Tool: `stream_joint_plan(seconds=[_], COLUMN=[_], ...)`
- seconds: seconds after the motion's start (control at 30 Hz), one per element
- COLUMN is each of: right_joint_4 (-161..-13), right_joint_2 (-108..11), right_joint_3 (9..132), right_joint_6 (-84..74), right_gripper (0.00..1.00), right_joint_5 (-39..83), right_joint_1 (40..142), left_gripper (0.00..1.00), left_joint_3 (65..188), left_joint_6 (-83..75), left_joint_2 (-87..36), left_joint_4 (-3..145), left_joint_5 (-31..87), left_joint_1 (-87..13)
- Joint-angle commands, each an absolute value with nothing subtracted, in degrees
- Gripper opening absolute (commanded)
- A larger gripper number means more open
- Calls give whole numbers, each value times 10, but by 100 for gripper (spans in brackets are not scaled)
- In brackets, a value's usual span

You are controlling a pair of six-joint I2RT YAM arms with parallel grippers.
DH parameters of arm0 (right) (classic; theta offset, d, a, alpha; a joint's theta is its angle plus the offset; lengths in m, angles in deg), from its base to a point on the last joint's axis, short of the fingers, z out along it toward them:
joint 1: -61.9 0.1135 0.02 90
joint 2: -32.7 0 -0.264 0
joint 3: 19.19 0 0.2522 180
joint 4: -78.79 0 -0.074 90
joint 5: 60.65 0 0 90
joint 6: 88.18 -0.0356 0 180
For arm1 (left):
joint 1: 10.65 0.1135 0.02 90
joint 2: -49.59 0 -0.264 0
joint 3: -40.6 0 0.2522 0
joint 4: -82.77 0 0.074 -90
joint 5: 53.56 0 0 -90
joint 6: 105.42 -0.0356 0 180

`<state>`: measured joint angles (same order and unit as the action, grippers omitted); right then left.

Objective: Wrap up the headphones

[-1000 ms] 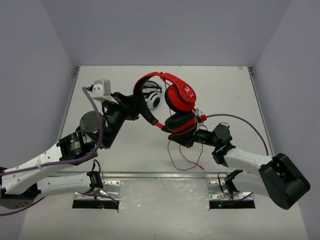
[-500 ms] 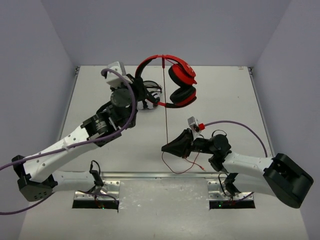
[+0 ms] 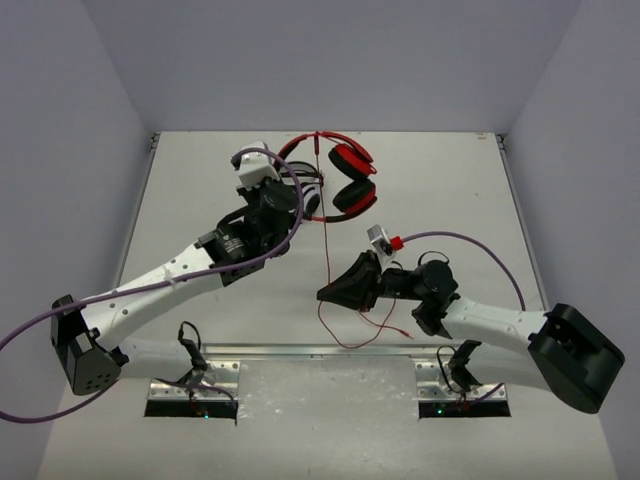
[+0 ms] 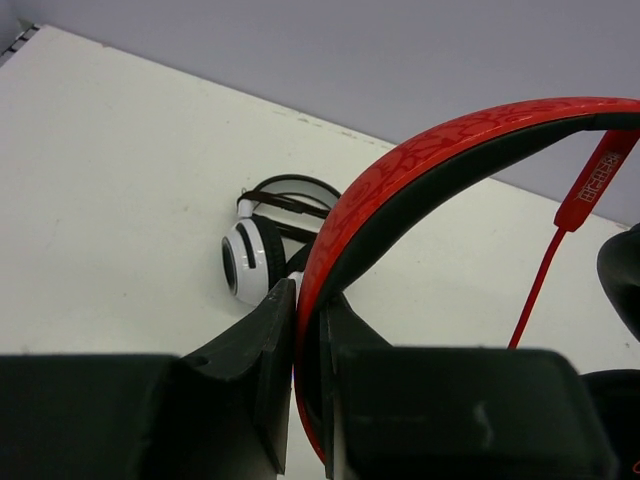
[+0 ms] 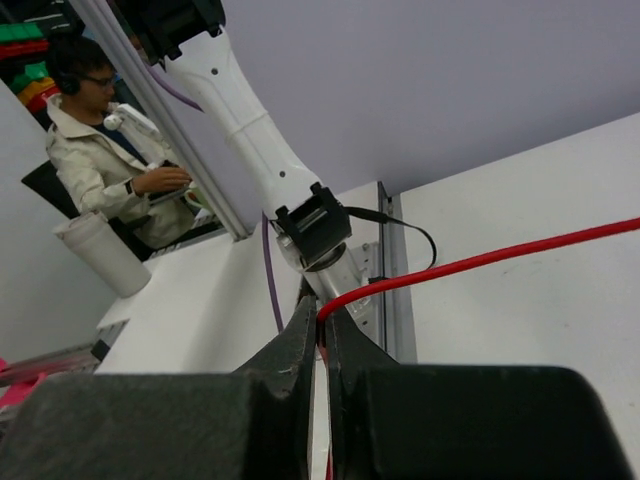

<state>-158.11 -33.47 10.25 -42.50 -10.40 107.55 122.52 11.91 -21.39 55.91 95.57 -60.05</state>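
Note:
The red headphones [image 3: 345, 172] hang at the far middle, black ear cushions facing each other. My left gripper [image 3: 291, 188] is shut on their red headband [image 4: 430, 150], which passes between the jaws in the left wrist view. The thin red cable [image 3: 325, 215] runs taut from the headband top down to my right gripper [image 3: 325, 294], which is shut on it. The right wrist view shows the cable [image 5: 500, 258] pinched at the fingertips [image 5: 322, 318]. The cable's loose end [image 3: 365, 330] lies on the table in front.
White-and-black headphones [image 4: 255, 262] lie on the table beyond the left gripper, mostly hidden by the left arm in the top view. The table's front rail [image 3: 330, 350] runs just in front of the loose cable. A person sits off-table in the right wrist view [image 5: 100, 170].
The left arm carried the red headphones toward the far side and turned them. The right gripper left the ear cups, drew back toward the near edge and now pinches the cable taut.

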Motion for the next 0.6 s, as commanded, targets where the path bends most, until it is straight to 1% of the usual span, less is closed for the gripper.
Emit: stream_joint_plan(seconds=[0.0, 0.13, 0.23, 0.43, 0.57], right_joint_4=[-1615, -1611, -1587, -1570, -1533], right_joint_2=[-343, -348, -345, -328, -308], right_joint_3=[146, 174, 193, 203, 207], right_joint_6=[-460, -489, -492, -500, -494], right_gripper=[3, 4, 6, 11, 10], right_joint_5=[-134, -146, -149, -152, -144], right_joint_1=[1081, 1080, 1081, 1080, 1081], left_gripper=[0, 0, 0, 0, 0], left_joint_3=[1200, 1146, 1109, 1077, 1063], left_joint_6=[160, 181, 213, 260, 274], left_joint_2=[-198, -205, -212, -238, -249], left_joint_4=[621, 613, 607, 583, 581], left_joint_5=[1000, 1036, 1042, 1036, 1021], left_joint_1=[-597, -597, -595, -593, -592])
